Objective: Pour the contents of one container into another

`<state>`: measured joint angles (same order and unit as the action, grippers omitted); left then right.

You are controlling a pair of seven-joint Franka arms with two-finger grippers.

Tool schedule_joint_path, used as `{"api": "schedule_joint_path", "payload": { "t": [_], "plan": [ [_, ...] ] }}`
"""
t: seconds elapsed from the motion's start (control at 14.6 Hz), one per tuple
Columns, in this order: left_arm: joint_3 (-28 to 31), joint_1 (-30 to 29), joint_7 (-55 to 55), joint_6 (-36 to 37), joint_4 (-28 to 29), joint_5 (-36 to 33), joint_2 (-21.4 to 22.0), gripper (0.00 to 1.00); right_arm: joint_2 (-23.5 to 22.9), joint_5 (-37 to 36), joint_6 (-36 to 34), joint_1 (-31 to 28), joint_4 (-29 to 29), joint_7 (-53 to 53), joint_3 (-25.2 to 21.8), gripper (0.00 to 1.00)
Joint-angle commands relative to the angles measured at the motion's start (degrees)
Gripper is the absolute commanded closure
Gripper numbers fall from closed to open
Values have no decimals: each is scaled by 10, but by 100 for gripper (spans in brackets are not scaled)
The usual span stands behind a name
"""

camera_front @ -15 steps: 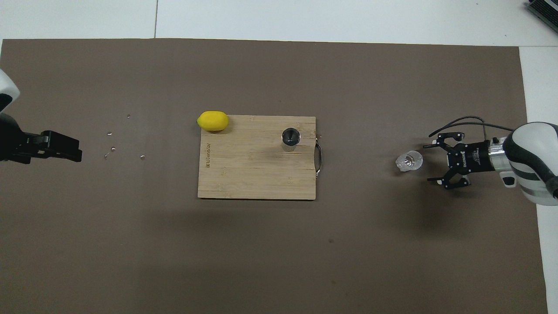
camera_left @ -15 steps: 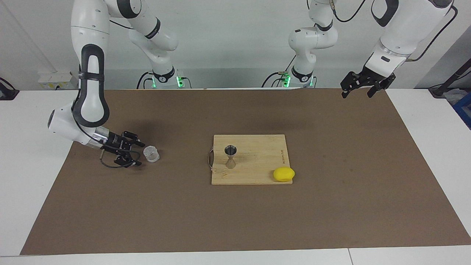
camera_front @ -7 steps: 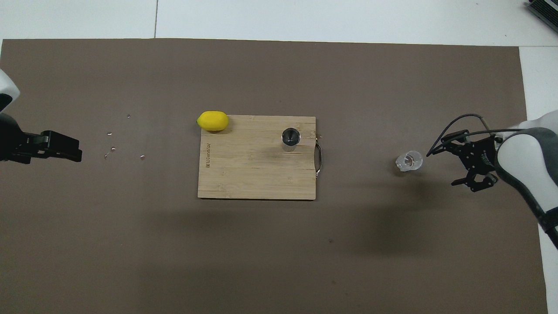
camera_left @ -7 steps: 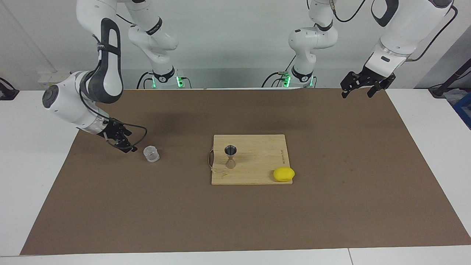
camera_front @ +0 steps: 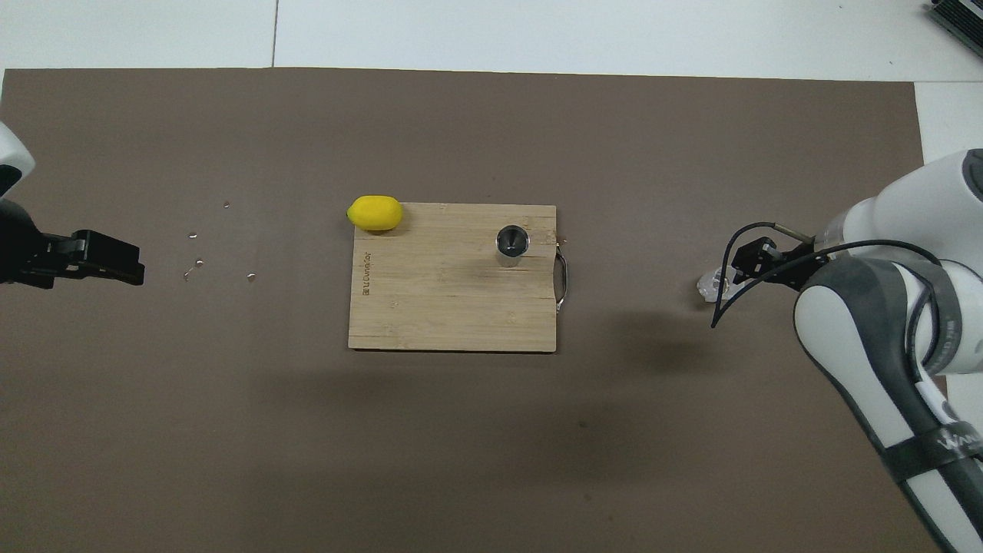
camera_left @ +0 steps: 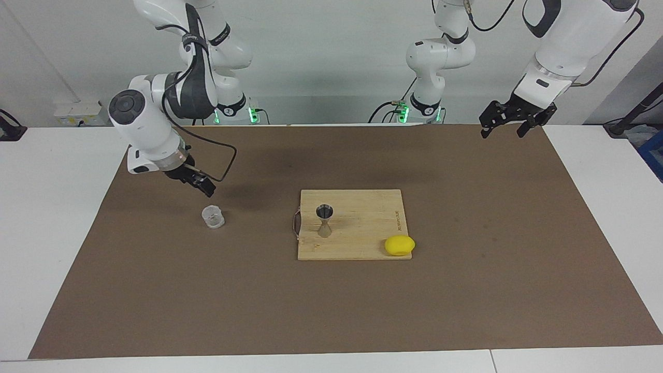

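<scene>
The small clear glass cup (camera_left: 213, 216) stands upright on the brown mat toward the right arm's end of the table. In the overhead view the cup (camera_front: 709, 286) is partly covered by the gripper. My right gripper (camera_left: 201, 185) hangs in the air over the mat beside the cup, apart from it and holding nothing; it also shows in the overhead view (camera_front: 746, 261). The steel jigger (camera_left: 325, 220) stands upright on the wooden cutting board (camera_left: 362, 228). My left gripper (camera_left: 502, 129) waits raised and open at the left arm's end.
A yellow lemon (camera_left: 399, 245) lies at a corner of the board, farther from the robots than the jigger. A metal handle (camera_left: 296, 225) is on the board's edge facing the cup. Several small droplets (camera_front: 198, 263) dot the mat near the left gripper.
My right gripper has risen, staying beside the cup. The cup stays on the mat. The left arm has not moved.
</scene>
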<state>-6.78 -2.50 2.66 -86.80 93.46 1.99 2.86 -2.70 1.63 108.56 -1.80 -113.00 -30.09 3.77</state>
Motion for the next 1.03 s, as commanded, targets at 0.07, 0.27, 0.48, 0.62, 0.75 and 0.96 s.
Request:
{"api": "schedule_joint_path", "payload": {
  "t": [0.07, 0.27, 0.48, 0.62, 0.75, 0.96],
  "plan": [
    [-4, -5, 0, 7, -4, -9, 0, 0, 6, -15, -54, 30, 52, 26, 0, 1],
    [-4, -6, 0, 7, -3, -9, 0, 0, 31, -15, -58, 34, 65, 37, 0, 1],
    [-4, -6, 0, 8, -3, -9, 0, 0, 38, -15, -86, 33, 106, 42, 0, 1],
    [-4, -6, 0, 7, -3, -9, 0, 0, 33, -21, -115, 32, 145, 74, 0, 1],
    [-4, -6, 0, 7, -4, -9, 0, 0, 33, -33, -142, 28, 176, 89, 0, 1],
    [-4, -6, -1, 7, -4, -9, 0, 0, 31, -47, -155, 25, 205, 142, -4, 1]
  ]
}}
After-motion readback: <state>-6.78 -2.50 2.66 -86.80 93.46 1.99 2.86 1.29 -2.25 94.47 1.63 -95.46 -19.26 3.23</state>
